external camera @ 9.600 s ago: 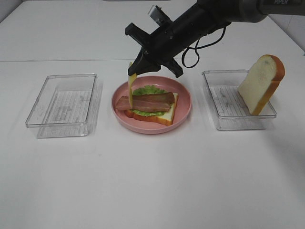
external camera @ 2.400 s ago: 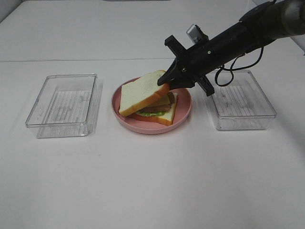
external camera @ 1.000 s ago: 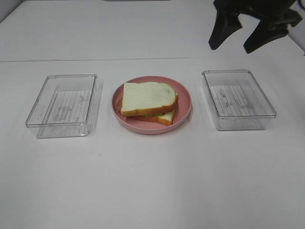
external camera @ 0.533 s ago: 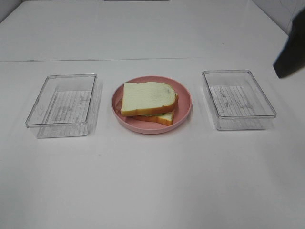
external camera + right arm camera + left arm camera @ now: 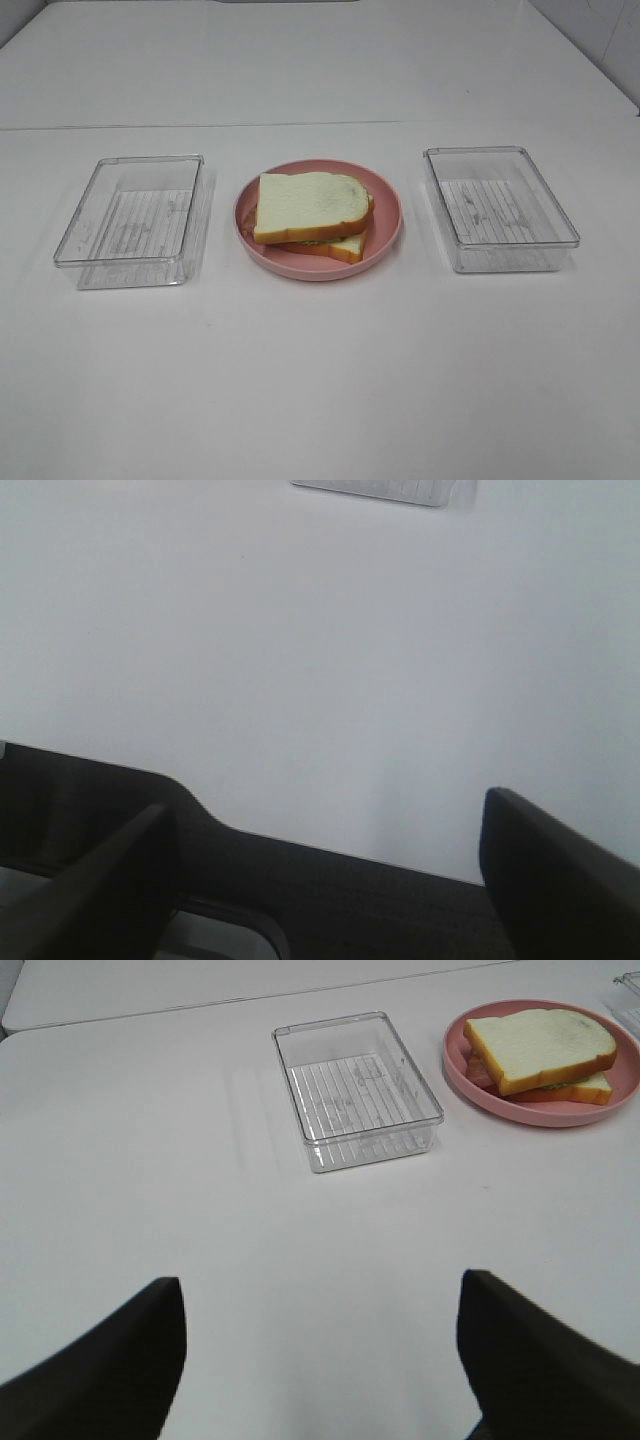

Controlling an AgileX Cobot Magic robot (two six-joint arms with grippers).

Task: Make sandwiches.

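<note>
**Inspector A:** Exterior high view first. Count, please.

**Inspector B:** One round pink plastic plate (image 5: 388, 236) on the white table (image 5: 320, 380). On it, one toy sandwich (image 5: 312, 214): two white bread slices with orange-brown crust, the upper slice skewed across the lower, a sliver of green showing at the seam. Two clear rectangular plastic trays: the left clear tray (image 5: 130, 220) just beside the plate on its left, the right clear tray (image 5: 500, 207) just beside the plate on its right. Nothing lies in either tray. Neither arm appears in this view.

**Inspector A:** Left wrist view?

**Inspector B:** One plate (image 5: 480, 1085), carrying the same one sandwich (image 5: 540, 1050). One clear tray shown whole (image 5: 357, 1090), close beside the plate but not touching it. A corner of a second clear tray (image 5: 630, 985) shows past the plate at the frame edge. The left gripper (image 5: 325, 1360) hangs over bare table, well apart from the plate. Its two dark fingers (image 5: 110, 1360) stand wide, with only table between them.

**Inspector A:** Right wrist view?

**Inspector B:** The plate is not in this view, nor the sandwich. Mostly plain white surface, with a pale ribbed edge (image 5: 385, 490) at the frame border; I cannot tell what it is. The right gripper (image 5: 325, 870) shows two dark fingers (image 5: 555, 875) spread fully wide, holding nothing, with a dark part of the rig behind them.

**Inspector A:** Totals?

**Inspector B:** One sandwich, one plate, two trays, two grippers.
</note>
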